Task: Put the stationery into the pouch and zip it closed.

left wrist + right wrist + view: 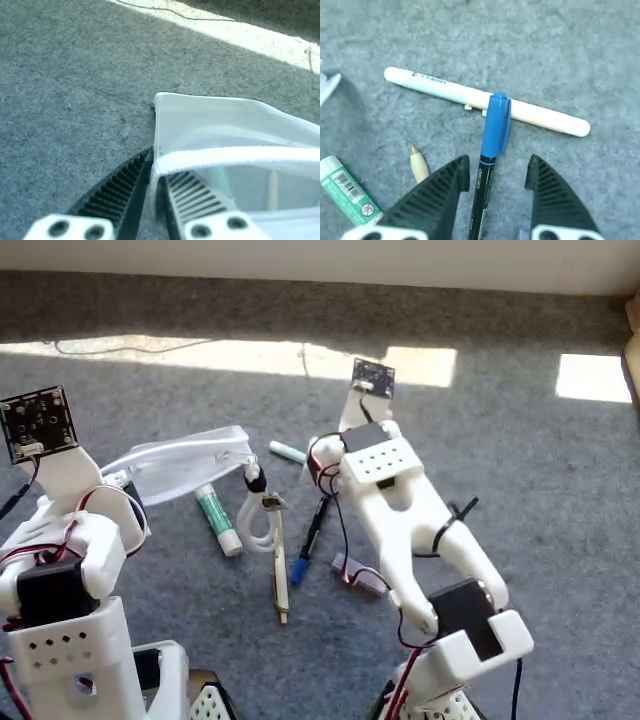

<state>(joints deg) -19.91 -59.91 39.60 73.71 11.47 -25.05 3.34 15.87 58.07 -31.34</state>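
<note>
The left end effector (154, 176) has its two ribbed black fingers pressed together on the end edge of the translucent white mesh pouch (180, 465), pinching the fabric between them. That end is lifted off the grey carpet (520, 470), while the rest of the pouch stretches away towards the middle of the scene. The right end effector (497, 165) hangs low over the stationery with its fingers partly open, one on each side of a black pen with a blue cap (496, 125). The pen lies in the gap between them, and neither finger visibly touches it. The blue cap rests across a long white marker (440, 90) that lies crosswise just beyond the fingertips. On the pouch side of this end effector, the gold-tipped end of a cream pen (418, 165) lies on the carpet just beside one finger. A green glue stick (345, 192) lies a little further out. All four items are on the carpet outside the pouch. A small grey block (358, 577) sits near the pen, under the right arm.
</note>
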